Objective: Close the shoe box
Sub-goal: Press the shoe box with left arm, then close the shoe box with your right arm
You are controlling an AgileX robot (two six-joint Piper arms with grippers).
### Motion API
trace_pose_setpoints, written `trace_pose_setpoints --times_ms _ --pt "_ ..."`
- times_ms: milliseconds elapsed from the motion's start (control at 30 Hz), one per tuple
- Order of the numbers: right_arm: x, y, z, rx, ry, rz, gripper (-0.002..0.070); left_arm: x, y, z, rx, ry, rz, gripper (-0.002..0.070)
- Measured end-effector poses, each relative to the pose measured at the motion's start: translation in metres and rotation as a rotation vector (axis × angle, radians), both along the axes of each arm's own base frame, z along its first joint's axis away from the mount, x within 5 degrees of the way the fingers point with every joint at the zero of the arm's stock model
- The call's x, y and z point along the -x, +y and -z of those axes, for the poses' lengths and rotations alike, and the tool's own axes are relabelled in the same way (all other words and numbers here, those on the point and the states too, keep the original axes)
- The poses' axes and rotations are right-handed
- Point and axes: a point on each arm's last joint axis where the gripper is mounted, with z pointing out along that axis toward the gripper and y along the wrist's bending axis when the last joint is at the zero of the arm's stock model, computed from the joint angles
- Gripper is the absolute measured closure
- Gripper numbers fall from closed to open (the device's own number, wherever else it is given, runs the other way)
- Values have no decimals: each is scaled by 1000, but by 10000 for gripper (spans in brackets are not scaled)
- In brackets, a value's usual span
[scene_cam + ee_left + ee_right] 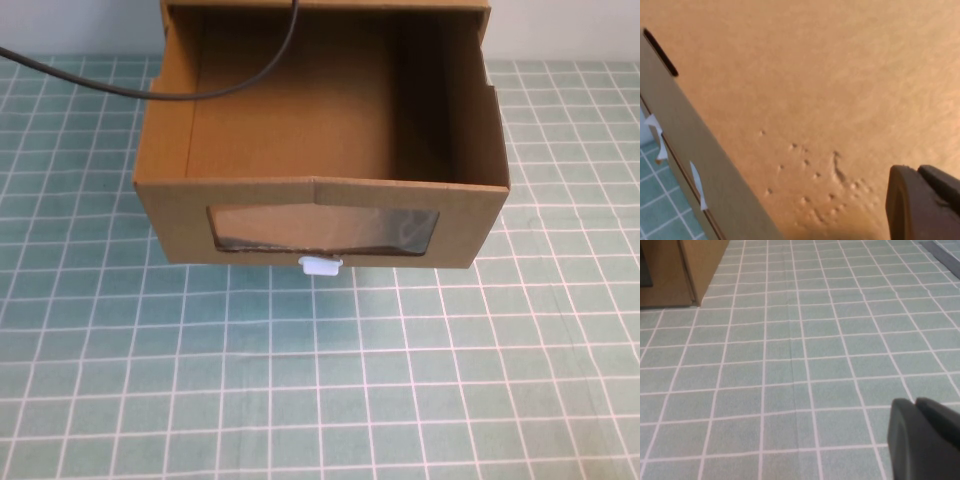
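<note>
The shoe box (470, 225) is brown cardboard and stands at the far middle of the table. Its drawer is pulled out toward me and its inside (290, 110) is empty. The front has a clear window (320, 228) with a small white pull tab (321, 265) just below it. Neither gripper shows in the high view. My left gripper (916, 171) is shut and empty, very close to a dented cardboard face of the box (815, 75). My right gripper (915, 402) is shut and empty above the mat, with a corner of the box (695, 265) far from it.
A green mat with a white grid (320, 380) covers the table. A black cable (150, 96) hangs across the box's far left corner. White tape scraps (697, 180) sit on the box edge in the left wrist view.
</note>
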Motion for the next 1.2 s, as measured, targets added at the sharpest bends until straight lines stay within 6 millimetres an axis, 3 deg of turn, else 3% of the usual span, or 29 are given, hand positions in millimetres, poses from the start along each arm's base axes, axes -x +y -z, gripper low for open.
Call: trace_pose_setpoints --times_ms 233,500,733,833,1033,1200 --pt "0 2 -2 -48 -17 -4 687 -7 -3 11 -8 20 8 680" --pt "-3 7 -21 -458 -201 2 688 -7 -4 11 -13 24 18 680" --pt "-3 3 -31 -626 -311 38 687 -7 -3 11 -15 26 20 680" --pt "-1 9 -33 -671 -211 -2 688 -6 -4 11 -16 28 21 680" --pt "-5 28 -78 -596 149 -134 687 -7 -3 12 -29 25 19 680" --pt "-37 41 -111 -429 477 -271 687 -7 -3 12 -28 26 18 680"
